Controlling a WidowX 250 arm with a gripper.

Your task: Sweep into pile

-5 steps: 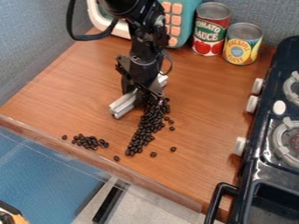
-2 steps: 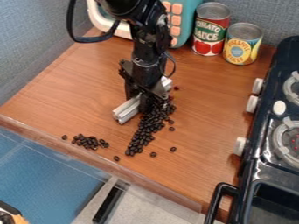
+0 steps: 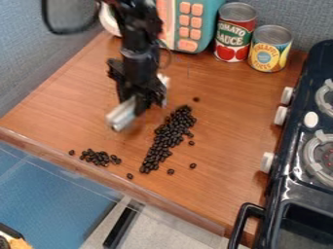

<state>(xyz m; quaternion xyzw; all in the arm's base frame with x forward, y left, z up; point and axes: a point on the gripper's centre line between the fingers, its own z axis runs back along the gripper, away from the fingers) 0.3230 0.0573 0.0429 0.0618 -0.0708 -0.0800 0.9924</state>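
Black beans form a long, slanting pile at your frame's centre, with a smaller cluster at lower left and a few strays, all on the wooden tabletop. Left of the long pile, you have the claw closed to the width of the silver bar it grips.

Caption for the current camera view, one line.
The gripper holds a pale bar beside a long pile of dark beans, with a smaller cluster near the counter's edge.
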